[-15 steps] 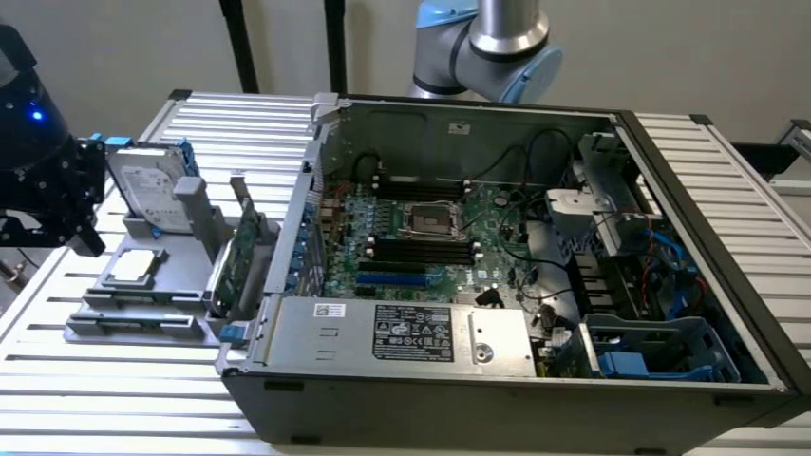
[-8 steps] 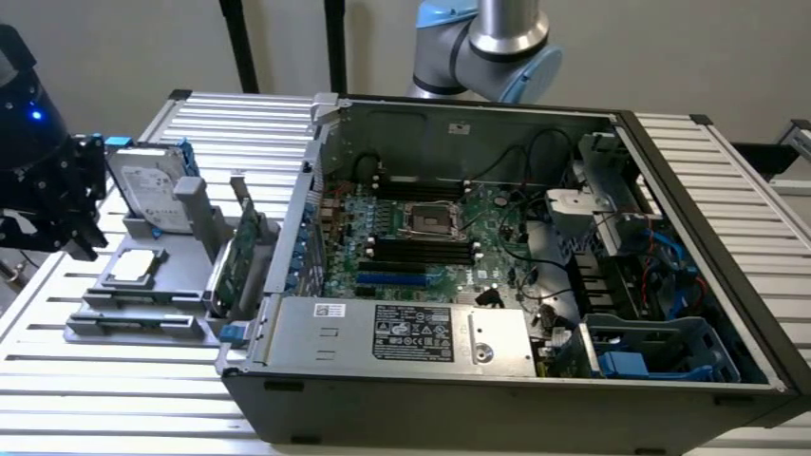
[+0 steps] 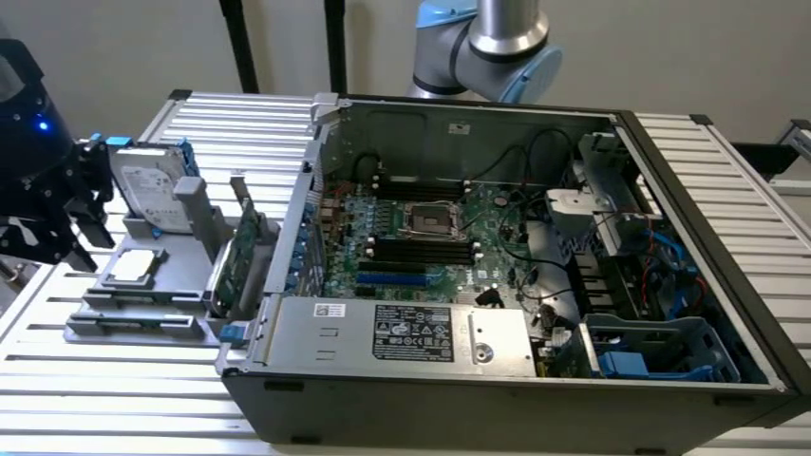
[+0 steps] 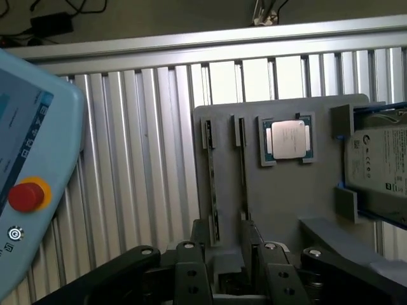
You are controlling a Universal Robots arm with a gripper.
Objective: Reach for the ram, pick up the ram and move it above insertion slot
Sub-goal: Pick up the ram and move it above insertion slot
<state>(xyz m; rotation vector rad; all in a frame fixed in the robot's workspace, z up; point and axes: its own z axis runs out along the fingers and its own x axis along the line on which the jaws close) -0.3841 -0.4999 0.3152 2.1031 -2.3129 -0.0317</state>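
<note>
The ram (image 4: 212,184) is a thin strip standing on edge in a groove of the grey holder (image 4: 286,197). A second thin strip (image 4: 242,162) stands in the parallel groove beside it. My gripper (image 4: 226,244) hangs over the end of these grooves with its black fingers (image 4: 198,238) apart and nothing between them. In the exterior view the gripper (image 3: 64,214) is at the far left, above the holder (image 3: 152,285) and apart from it. The motherboard's long black memory slots (image 3: 419,250) lie inside the open computer case (image 3: 507,380).
On the holder are a processor chip (image 4: 290,140), a silver hard drive with blue rails (image 4: 380,168) and a taller green expansion card (image 3: 232,266) next to the case wall. A teach pendant with a red button (image 4: 25,197) lies on the ribbed table. Cables run inside the case.
</note>
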